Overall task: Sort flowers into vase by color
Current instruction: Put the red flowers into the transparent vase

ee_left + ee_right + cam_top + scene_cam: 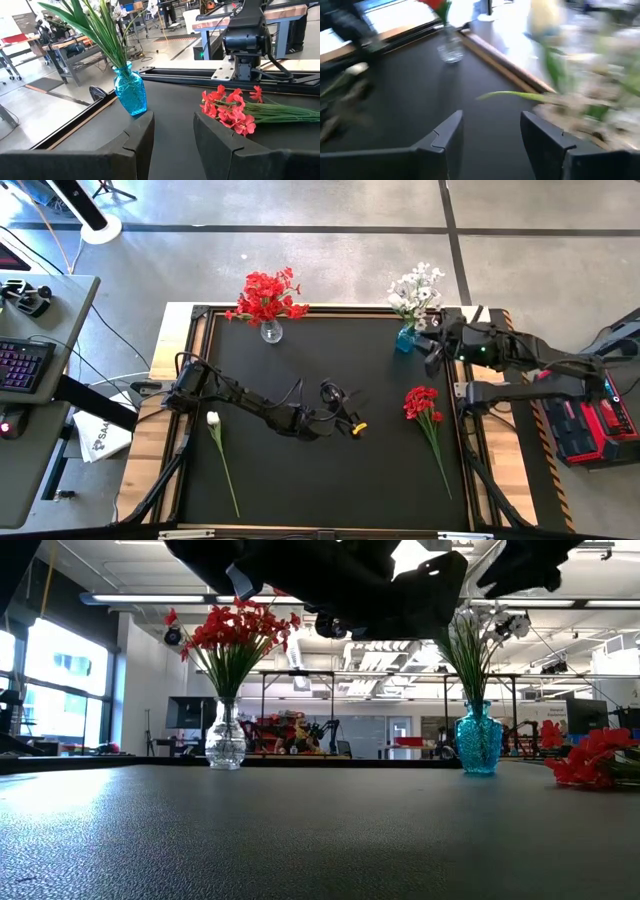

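— Where are our pincers?
— Our right pincer [432,352] hangs spread and empty just beside the blue vase [405,338], which holds white flowers [416,288]. Our left pincer [345,423], also spread, waits mid-tabletop [300,360].
— What's left?
— A red spray [424,408] lies near the blue vase; a white stem [218,445] lies well apart. We judge we're between placements.
— Next?
— Carry the red spray to the clear vase [271,332], gripping its thin stem squarely.
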Motion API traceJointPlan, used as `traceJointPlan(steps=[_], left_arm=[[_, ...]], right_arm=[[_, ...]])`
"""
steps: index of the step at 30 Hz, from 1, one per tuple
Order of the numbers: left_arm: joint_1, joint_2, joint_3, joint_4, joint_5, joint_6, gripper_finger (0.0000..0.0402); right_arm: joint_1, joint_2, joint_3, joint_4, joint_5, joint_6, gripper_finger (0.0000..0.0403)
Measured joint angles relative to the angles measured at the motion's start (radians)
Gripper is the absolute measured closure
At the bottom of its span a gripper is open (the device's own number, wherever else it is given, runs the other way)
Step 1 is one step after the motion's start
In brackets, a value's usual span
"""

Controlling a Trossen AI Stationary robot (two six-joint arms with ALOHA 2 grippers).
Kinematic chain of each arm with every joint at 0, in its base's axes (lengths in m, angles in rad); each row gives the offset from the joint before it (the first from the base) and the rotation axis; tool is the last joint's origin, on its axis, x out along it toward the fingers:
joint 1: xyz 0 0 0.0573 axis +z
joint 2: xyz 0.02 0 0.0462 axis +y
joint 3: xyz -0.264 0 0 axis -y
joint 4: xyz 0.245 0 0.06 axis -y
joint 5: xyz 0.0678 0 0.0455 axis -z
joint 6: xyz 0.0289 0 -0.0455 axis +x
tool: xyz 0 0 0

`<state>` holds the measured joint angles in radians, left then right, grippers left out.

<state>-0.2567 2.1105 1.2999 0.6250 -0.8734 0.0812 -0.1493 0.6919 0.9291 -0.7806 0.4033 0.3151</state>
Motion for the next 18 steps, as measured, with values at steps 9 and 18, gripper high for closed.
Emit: traceJointPlan(steps=[9, 18], left_arm=[[0.002, 0.000, 0.000, -0.154, -0.024, -0.078, 0.0275], [-0.022, -0.018, -0.022, -0.779, 0.060, -0.330, 0.0275]], right_arm=[[0.259, 0.154, -0.063, 0.050, -0.079, -0.027, 0.0245], [0.299, 0.426, -0.128, 0.395, -0.123, -0.232, 0.0245]])
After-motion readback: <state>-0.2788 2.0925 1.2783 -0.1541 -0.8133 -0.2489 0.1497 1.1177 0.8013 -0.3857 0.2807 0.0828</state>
